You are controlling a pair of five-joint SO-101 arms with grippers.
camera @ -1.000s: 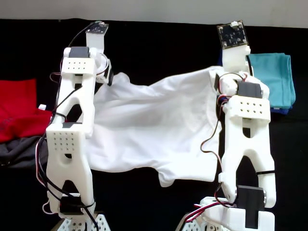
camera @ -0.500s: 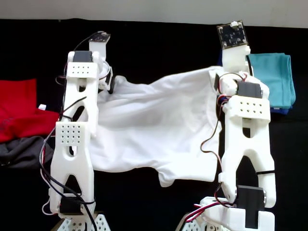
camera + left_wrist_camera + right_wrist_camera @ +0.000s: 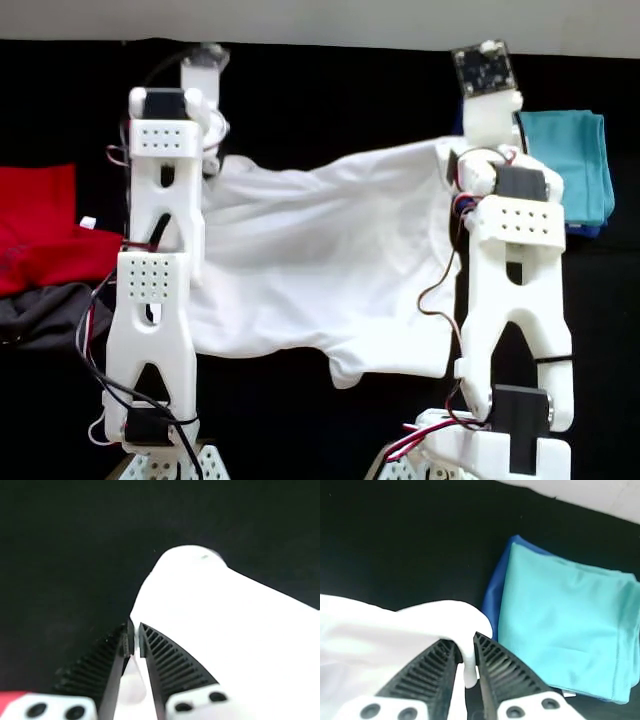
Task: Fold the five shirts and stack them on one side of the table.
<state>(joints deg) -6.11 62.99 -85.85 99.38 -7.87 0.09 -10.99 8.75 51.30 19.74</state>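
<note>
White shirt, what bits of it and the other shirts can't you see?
High view: the left arm covers one side edge of the white shirt, the right arm the other.
High view: the red shirt and dark shirt are cut off by the picture's edge.
Right wrist view: the blue shirt lies mostly under the teal shirt.

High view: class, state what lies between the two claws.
The white shirt spans the whole stretch, gripped at one end by the left claw and at the other by the right claw, as the high view shows.
</note>
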